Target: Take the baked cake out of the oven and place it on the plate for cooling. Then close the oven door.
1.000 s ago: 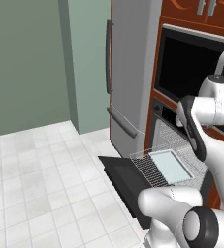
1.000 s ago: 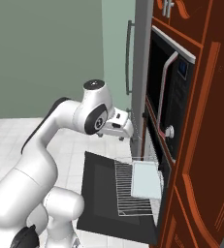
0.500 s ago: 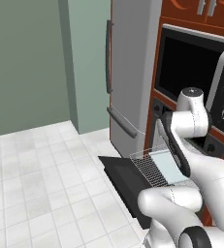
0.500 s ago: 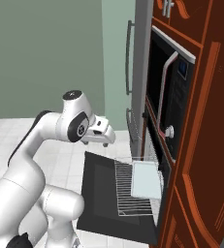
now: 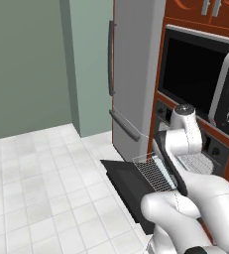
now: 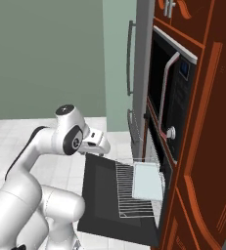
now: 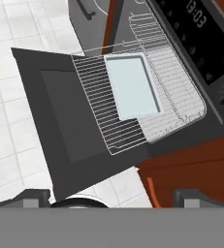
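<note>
1. Left base view: The oven door (image 5: 128,183) is seen folded down flat, with a wire rack (image 5: 153,173) drawn out over it. The door is therefore not yet closed. The oven (image 5: 205,149) sits below the microwave (image 5: 200,84), beside the tall grey fridge (image 5: 133,69). The arm stands in front of the oven opening and hides much of it.

2. Right base view: The gripper (image 6: 99,145) is held above the near left part of the lowered door, apart from the rack, with nothing in it. A pale rectangular tray (image 6: 147,181) lies on the rack. No cake can be made out, and no plate is seen.

3. Hand view: The tray (image 7: 131,86) appears bare; the cake cannot be located. The fingertips (image 7: 36,197) stand wide apart, released. Removal, placing and door closing are judged to remain. The drawn-out rack would obstruct closing.
</note>
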Motion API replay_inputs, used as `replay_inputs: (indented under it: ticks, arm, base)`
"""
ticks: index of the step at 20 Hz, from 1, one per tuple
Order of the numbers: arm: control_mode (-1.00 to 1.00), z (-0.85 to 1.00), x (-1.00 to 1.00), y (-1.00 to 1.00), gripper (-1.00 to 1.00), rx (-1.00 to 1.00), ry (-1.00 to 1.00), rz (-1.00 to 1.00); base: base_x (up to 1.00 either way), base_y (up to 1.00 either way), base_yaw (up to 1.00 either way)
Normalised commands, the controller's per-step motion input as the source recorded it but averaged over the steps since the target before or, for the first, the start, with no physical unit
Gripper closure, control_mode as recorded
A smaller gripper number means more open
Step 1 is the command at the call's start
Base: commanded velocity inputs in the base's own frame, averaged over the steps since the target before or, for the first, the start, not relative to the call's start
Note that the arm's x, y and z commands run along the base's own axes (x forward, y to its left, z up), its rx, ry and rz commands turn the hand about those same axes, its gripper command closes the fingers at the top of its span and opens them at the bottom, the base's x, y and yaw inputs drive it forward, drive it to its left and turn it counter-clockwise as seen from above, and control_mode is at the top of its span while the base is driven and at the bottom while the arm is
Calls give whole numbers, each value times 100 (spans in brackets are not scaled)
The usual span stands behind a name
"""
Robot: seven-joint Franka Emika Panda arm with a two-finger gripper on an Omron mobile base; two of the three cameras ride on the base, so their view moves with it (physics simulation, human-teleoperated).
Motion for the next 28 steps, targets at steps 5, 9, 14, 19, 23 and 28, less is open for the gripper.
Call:
replay_inputs:
  ticks: [5,9,14,19,23,28]
  arm:
    - [-100,-49,1,0,-100,-4,0,0]
    - [-100,-53,0,0,-100,-2,0,0]
    - [-100,-46,0,0,-100,0,0,0]
    - [-100,-33,0,0,-100,0,0,0]
    - [-100,-29,0,2,-100,0,0,0]
    - [-100,-34,3,0,-100,0,0,0]
  base:
    - [0,0,0]
    - [0,0,0]
    - [0,0,0]
    - [0,0,0]
    - [0,0,0]
    - [0,0,0]
